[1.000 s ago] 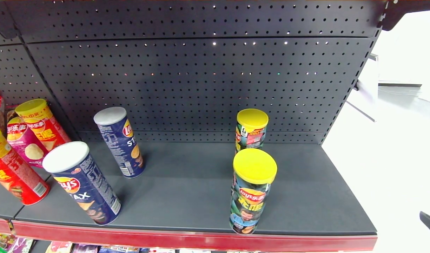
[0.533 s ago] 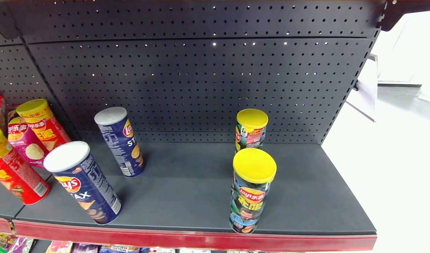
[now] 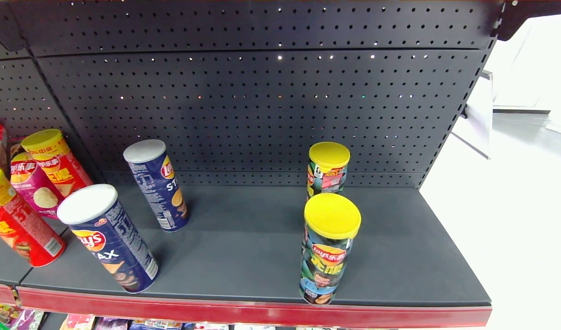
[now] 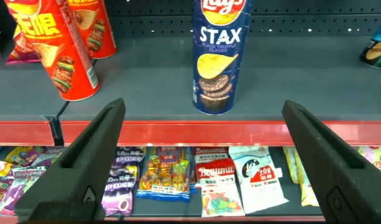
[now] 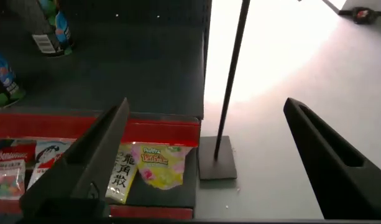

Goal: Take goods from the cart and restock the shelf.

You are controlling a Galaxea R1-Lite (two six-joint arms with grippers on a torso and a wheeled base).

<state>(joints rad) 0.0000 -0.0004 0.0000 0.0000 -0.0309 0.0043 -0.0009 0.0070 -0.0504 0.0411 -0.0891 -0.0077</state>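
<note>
four tall crisp cans stand upright on the dark shelf (image 3: 243,247) in the head view, all with lids on, so their contents are hidden: a front blue can (image 3: 108,238) near the red front edge, a rear blue can (image 3: 156,183) behind it by the pegboard back, a front yellow-lidded can (image 3: 330,247) to the right, and a rear yellow-lidded can (image 3: 328,169) just behind that one. at the far left stand red cans (image 3: 21,229) with a pink bag (image 3: 33,185) beside them. in the left wrist view, the left gripper (image 4: 206,165) hangs before the shelf's red edge, jaws spread wide with nothing between them, the front blue can straight ahead; snack packets (image 4: 218,183) lie on the tier below. in the right wrist view, the right gripper (image 5: 202,162) is likewise spread and grasping nothing, at the shelf's right end, with a black stand (image 5: 218,158) on the pale floor beside it.
</note>
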